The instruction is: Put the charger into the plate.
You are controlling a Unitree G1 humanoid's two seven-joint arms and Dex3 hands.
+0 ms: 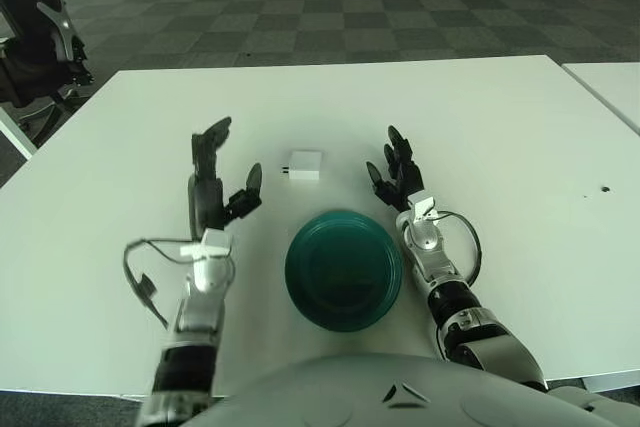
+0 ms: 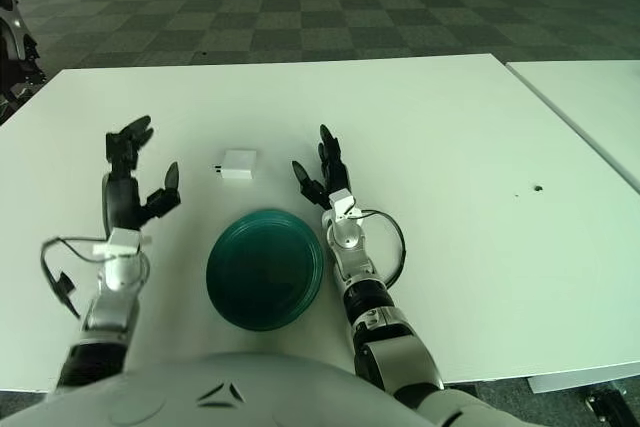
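Note:
A small white charger (image 1: 304, 164) lies on the white table, just beyond a dark green plate (image 1: 343, 269) that sits near the front edge. The plate holds nothing. My left hand (image 1: 218, 175) is raised to the left of the charger and plate, fingers spread and holding nothing. My right hand (image 1: 396, 173) is to the right of the charger, beyond the plate's right edge, fingers spread and holding nothing. Neither hand touches the charger.
The white table (image 1: 480, 137) spans the view, with a second table (image 1: 610, 82) at the right. A black chair (image 1: 35, 47) stands off the table's left corner. A small dark spot (image 1: 604, 188) marks the table at right.

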